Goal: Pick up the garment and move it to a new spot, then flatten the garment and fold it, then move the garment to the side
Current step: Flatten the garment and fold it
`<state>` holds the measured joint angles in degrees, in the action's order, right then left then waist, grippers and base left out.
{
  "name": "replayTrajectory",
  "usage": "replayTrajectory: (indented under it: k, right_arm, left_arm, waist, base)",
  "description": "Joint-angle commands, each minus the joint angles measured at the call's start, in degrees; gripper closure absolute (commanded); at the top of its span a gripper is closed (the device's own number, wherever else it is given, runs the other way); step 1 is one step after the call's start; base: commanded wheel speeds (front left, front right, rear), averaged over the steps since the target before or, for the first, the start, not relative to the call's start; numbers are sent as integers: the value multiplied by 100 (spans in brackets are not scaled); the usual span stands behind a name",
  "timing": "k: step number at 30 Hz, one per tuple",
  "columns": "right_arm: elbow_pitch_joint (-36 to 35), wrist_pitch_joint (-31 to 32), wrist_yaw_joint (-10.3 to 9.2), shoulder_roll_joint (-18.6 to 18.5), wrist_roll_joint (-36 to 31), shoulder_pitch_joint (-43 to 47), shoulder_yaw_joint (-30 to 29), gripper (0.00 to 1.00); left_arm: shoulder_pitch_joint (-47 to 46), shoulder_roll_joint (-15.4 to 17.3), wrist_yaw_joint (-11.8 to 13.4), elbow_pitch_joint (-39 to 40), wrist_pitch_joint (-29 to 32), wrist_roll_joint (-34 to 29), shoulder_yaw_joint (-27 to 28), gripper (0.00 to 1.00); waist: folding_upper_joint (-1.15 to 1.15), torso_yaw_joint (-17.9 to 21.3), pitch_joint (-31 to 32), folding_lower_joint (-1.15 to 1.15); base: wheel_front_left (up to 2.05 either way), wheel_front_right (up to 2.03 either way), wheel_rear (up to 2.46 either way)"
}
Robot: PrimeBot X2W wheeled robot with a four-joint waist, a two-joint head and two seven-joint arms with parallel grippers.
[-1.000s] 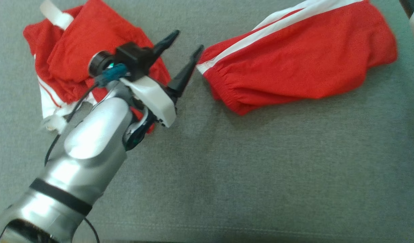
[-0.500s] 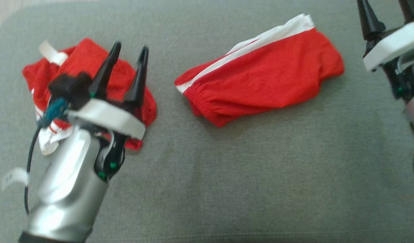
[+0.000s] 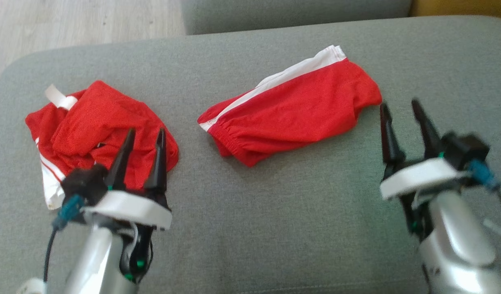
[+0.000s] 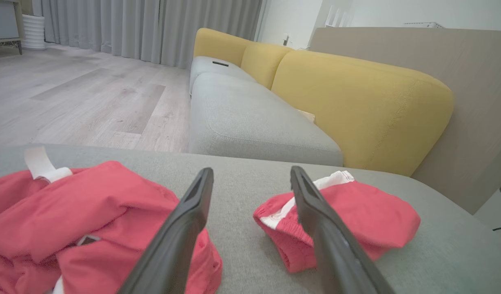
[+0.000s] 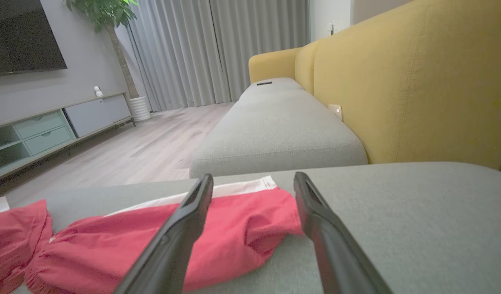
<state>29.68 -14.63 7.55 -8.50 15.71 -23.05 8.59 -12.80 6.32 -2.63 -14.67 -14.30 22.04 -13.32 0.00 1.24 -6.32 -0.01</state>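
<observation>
Across nearly the whole head view spreads a grey seat cushion (image 3: 275,228), its rounded far edge running along the top of the frame. Behind it, in the left wrist view, a yellow backrest (image 4: 356,102) fills the upper right. A pale wooden floor (image 3: 83,20) shows at the upper left of the head view.

On the cushion, just above the centre of the frame, lies the folded garment (image 3: 291,114). It is red cloth doubled into a long slanted shape. A white stripe runs along its upper edge, and a gathered waistband is at its lower left end. Close beside it, at the left of the frame, sits a crumpled garment (image 3: 95,126). It is also red with white trim and is bunched in loose folds. A white strap (image 3: 56,96) sticks out at its upper left.

The left gripper (image 3: 146,131) rises from the lower left, fingers pointing up the frame. Its tips overlap the lower right part of the crumpled garment. Its jaws are spread apart with nothing between them, and the left wrist view shows cushion and the near end of the folded garment through the gap.

The right gripper (image 3: 399,104) rises from the lower right. Its tips stand just beside the right end of the folded garment without touching it. These jaws are also released and empty.
</observation>
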Motion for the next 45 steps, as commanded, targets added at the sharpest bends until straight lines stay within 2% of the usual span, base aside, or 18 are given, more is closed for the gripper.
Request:
replayTrajectory:
  k: [1, 6, 15, 21, 26, 28, 32, 36, 45]
  right_arm:
    - [-308, -36, -6, 187, -179, 117, -67, 0]
    - [-540, 14, -6, 436, -517, 570, -233, 0]
    - [-770, 379, -6, 519, -677, 544, -507, 0]
    - [-529, 1012, -6, 555, 50, 132, -1115, 0]
    - [104, 1533, -6, 560, 1037, -431, -1649, 0]
    - [628, 1829, -6, 560, 1442, -837, -1931, 0]
    - [1310, 2094, -6, 561, 1632, -1357, -2351, 0]
    - [1967, 2334, -6, 546, 1449, -1823, -2865, 0]
    - [3132, 2637, -6, 200, 408, -2688, -3594, 0]
  left_arm:
    - [-15, -19, -55, 237, -70, -121, 330, 0]
    - [299, -205, -191, 275, -70, -304, 591, 0]
    - [165, -301, -370, 255, -70, -518, 680, 0]
    - [-46, -328, -438, 219, -70, -533, 601, 0]
    - [-195, -338, -465, 165, -70, -512, 492, 0]
    - [-277, -341, -473, 141, -70, -487, 447, 0]
    - [-377, -343, -479, 147, -70, -420, 339, 0]
    - [-456, -343, -481, 189, -70, -363, 284, 0]
    - [-563, -344, -483, 258, -70, -205, 206, 0]
  waist:
    - [0, 27, 63, 1]
    - [0, 44, 96, 1]
    - [0, -128, -175, 1]
    - [0, -412, -547, 1]
    - [0, -697, -814, 1]
    - [0, -866, -920, 1]
    - [0, -1094, -1040, 1]
    - [0, -1286, -1156, 1]
    - [0, -1680, -1409, 1]
  base:
    - [0, 0, 0]
    - [0, 0, 0]
    - [0, 0, 0]
    - [0, 0, 0]
    - [0, 0, 0]
    - [0, 0, 0]
    - [0, 0, 0]
    - [0, 0, 0]
    - [0, 0, 0]
